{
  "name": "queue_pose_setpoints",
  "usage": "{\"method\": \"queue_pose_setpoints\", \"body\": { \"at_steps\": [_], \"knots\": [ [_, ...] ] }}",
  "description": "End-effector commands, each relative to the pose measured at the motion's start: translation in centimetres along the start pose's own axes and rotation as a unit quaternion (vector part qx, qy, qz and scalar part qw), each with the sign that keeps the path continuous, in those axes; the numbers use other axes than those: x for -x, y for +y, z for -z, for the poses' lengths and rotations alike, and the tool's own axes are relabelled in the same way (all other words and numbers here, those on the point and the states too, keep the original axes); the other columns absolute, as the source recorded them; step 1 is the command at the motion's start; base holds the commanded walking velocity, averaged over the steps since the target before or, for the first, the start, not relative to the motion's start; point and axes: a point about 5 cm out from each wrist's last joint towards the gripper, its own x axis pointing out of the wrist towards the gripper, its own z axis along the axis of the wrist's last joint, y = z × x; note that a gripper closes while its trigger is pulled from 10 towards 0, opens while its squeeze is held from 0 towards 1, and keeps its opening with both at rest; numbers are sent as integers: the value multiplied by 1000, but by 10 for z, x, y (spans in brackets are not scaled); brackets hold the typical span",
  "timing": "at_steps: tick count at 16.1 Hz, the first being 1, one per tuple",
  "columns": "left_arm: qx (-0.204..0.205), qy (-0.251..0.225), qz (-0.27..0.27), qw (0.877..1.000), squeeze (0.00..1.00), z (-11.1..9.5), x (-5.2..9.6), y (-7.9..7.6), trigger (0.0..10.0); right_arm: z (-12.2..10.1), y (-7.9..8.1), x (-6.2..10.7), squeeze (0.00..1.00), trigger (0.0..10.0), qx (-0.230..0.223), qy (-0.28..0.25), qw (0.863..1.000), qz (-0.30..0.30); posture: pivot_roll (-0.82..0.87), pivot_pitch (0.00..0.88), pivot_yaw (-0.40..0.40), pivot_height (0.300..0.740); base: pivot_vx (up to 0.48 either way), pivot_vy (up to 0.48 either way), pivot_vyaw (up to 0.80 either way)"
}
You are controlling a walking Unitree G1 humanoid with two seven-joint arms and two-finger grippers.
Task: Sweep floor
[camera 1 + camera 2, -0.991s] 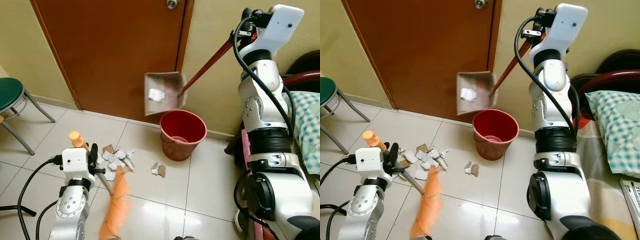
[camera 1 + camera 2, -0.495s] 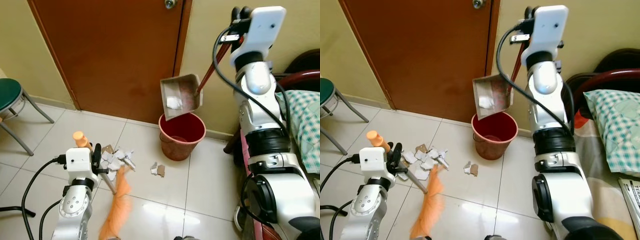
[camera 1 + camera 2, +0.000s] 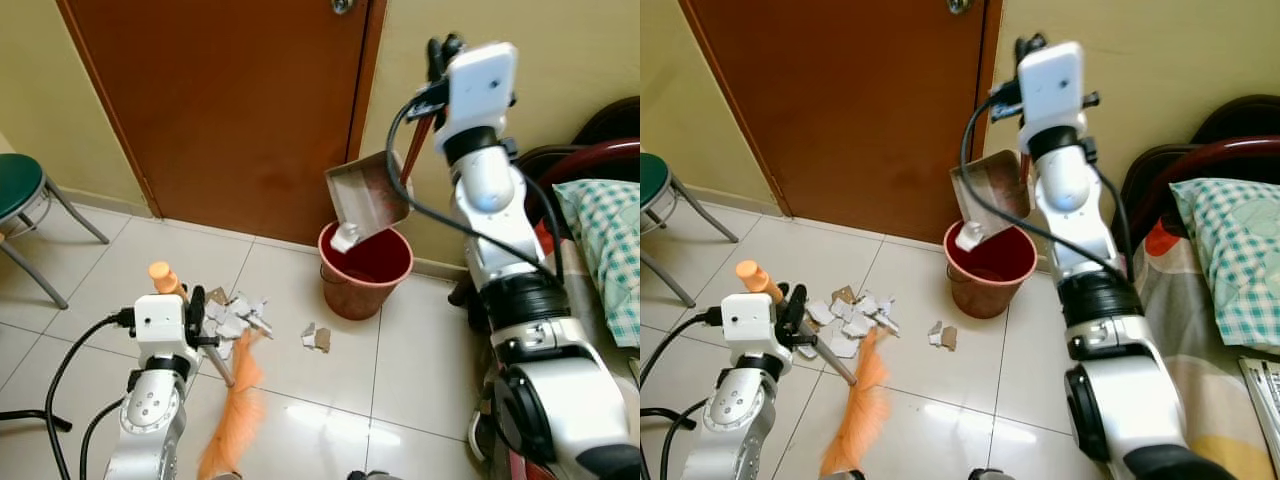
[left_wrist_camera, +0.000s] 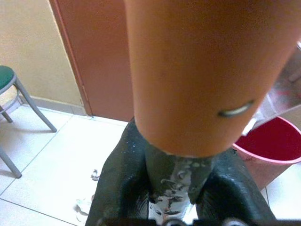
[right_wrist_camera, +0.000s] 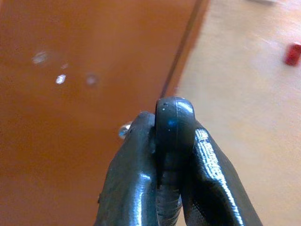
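I see glossy floor tiles (image 3: 400, 360) throwing glare, and torn paper scraps (image 3: 232, 318) lying matt. The bucket (image 3: 364, 270) looks smooth red plastic, the door (image 3: 230, 110) brown wood.

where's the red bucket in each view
Left eye view: bucket on the floor at centre, below the tilted dustpan.
Right eye view: bucket at centre, against the wall by the door.
Left wrist view: its rim at the right edge, behind the broom handle.
Right wrist view: not in it.
Shared landmark: the brown door.
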Motion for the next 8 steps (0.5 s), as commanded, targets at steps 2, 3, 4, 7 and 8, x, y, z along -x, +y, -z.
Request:
{"method": "queue_pose_setpoints", "body": {
  "at_steps": [2, 3, 4, 7, 8],
  "knots": [
    [5, 24, 8, 1000, 0, 9, 3, -3, 10000, -15, 0, -2, 0, 10000, 35, -53, 998, -15, 60, 140, -40, 740, 0, 0, 0],
    [5, 24, 9, 1000, 0, 9, 3, -3, 10000, -14, 1, -1, 0, 10000, 35, -53, 998, -17, 60, 140, -40, 740, 0, 0, 0],
    [5, 24, 9, 1000, 0, 9, 3, -3, 10000, -14, 1, 0, 0, 10000, 35, -54, 998, -17, 59, 141, -40, 740, 0, 0, 0],
    [4, 24, 10, 1000, 0, 8, 3, -3, 10000, -19, 0, -1, 0, 10000, 32, -66, 997, -14, 59, 141, -39, 740, 0, 0, 0],
    [4, 23, 10, 1000, 0, 8, 2, -3, 10000, -25, -1, -3, 0, 10000, 26, -76, 997, -10, 59, 141, -39, 740, 0, 0, 0]
  ]
}}
